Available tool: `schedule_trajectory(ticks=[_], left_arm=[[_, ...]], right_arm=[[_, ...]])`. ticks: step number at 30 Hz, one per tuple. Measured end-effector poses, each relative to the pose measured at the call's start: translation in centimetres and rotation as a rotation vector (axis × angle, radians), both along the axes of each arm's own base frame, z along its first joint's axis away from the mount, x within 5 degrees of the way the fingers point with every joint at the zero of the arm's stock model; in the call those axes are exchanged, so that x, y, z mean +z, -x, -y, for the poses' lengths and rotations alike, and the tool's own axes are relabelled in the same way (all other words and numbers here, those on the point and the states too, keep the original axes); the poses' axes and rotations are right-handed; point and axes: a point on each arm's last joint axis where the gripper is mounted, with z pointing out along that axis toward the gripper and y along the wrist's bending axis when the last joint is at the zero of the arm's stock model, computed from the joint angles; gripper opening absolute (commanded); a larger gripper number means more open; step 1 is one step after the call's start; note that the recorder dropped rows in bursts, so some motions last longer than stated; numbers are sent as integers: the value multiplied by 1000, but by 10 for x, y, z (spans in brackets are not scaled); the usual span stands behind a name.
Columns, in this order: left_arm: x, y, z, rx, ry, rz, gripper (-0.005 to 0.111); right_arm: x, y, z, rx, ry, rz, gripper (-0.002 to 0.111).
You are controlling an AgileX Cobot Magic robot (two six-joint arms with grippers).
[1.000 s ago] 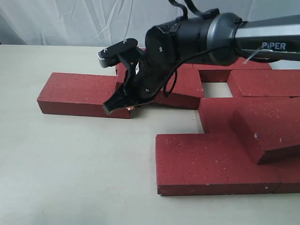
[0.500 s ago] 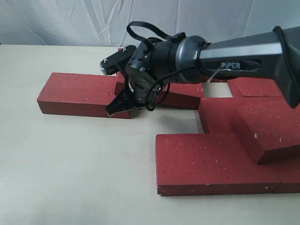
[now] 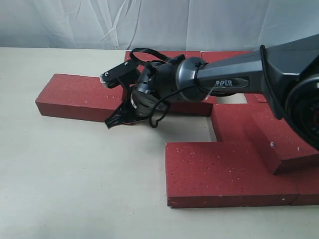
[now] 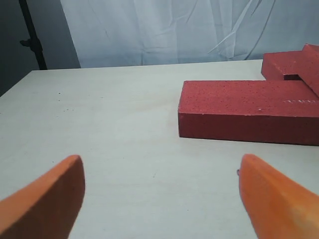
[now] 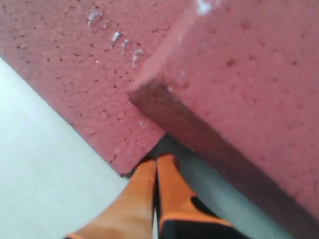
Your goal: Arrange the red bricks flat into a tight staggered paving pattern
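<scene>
Dark-red and gritty, the red bricks (image 3: 279, 84) lie in a loose cluster toward the right and far side of the counter (image 3: 75, 189). The left brick (image 3: 75, 97) runs out to the left. A near brick (image 3: 224, 172) lies flat at the near right. A tilted brick (image 3: 286, 144) rests askew on its neighbours at the right.

The right arm (image 3: 234, 82) reaches across from the right. The right fingers (image 3: 114, 119) are pressed together and hold nothing, with their tips down at the near right corner of the left brick. In the right wrist view, a second brick's edge sits higher just beside that corner.

The step in hand looks like nudging the left brick, with the closed fingers used as a pusher to settle its joint with the neighbour. The next move probably calls for a low, steady push along the counter. It should be kept square so the brick slides without turning.

The left fingers (image 4: 45, 199) stand wide apart and empty. They sit high over bare counter and face a brick well apart from them. They do not show in the exterior view.

Several things stand in the way of a tight pattern. The tilted brick is not yet flat, and a pale gap (image 3: 234, 98) is open in the far row. The arm also hides the seam being worked.
</scene>
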Motion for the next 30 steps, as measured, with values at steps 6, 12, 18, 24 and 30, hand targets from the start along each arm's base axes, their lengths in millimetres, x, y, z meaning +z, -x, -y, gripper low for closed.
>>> schedule_trajectory(ticks=[6, 12, 18, 24, 30], left_arm=[[0, 0, 0, 0, 0, 0, 79], [0, 0, 0, 0, 0, 0, 79], [0, 0, 0, 0, 0, 0, 79], [0, 0, 0, 0, 0, 0, 79], [0, 0, 0, 0, 0, 0, 79]], right_arm=[[6, 5, -18, 70, -104, 54, -1], [10, 13, -32, 100, -192, 65, -1], [13, 16, -39, 115, -248, 77, -1], [17, 17, -28, 53, -120, 24, -1], [26, 16, -25, 43, -73, 32, -1]])
